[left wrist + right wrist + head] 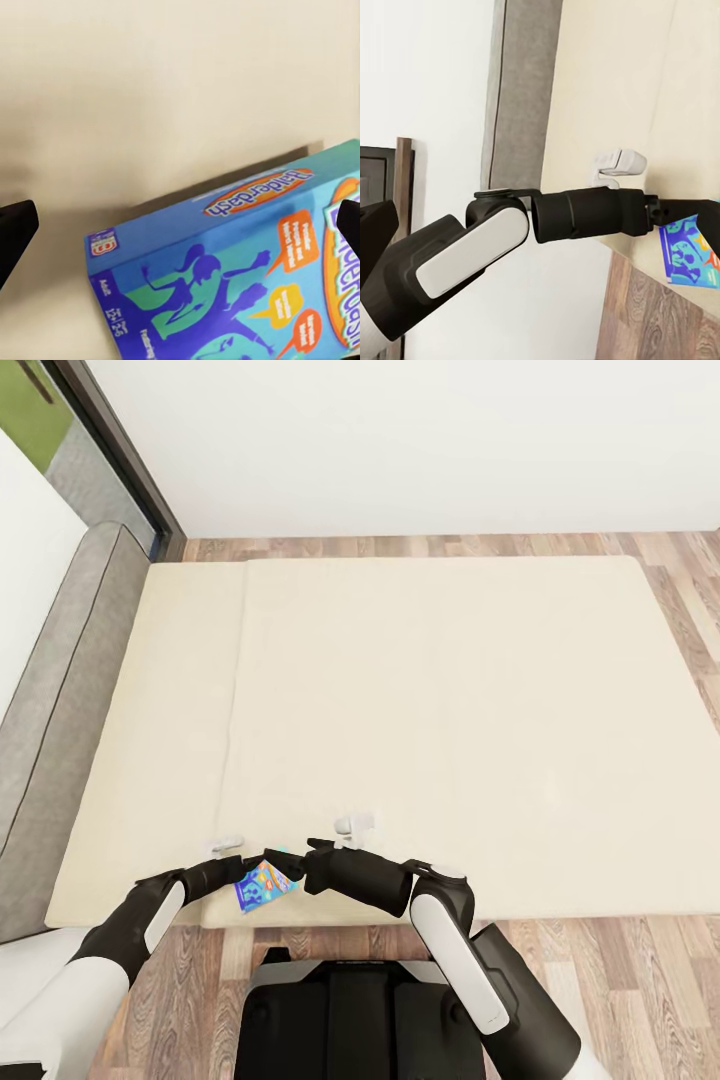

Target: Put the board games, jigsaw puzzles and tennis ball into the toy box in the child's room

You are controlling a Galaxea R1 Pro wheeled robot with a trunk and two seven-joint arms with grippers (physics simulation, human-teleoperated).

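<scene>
A bedroom in a home — the bed [440, 730] takes up nearly the whole head view, plain cream mattress running from centre out to 3 o'clock. Grey padded edge [55, 700] along 9 o'clock. Wood-plank floor [640, 980] showing at 5 o'clock and in a strip at 12, under a bare white wall [420, 440]. Dark door frame [110, 445] up at 11 o'clock — and a colourful game box [264, 886] lying at the mattress's near edge, 6 o'clock.

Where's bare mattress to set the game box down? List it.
The bed is bare from the grey padded edge across to the floor side and up to the wall end. It is crowded only at the near edge, where both grippers flank the game box.
</scene>
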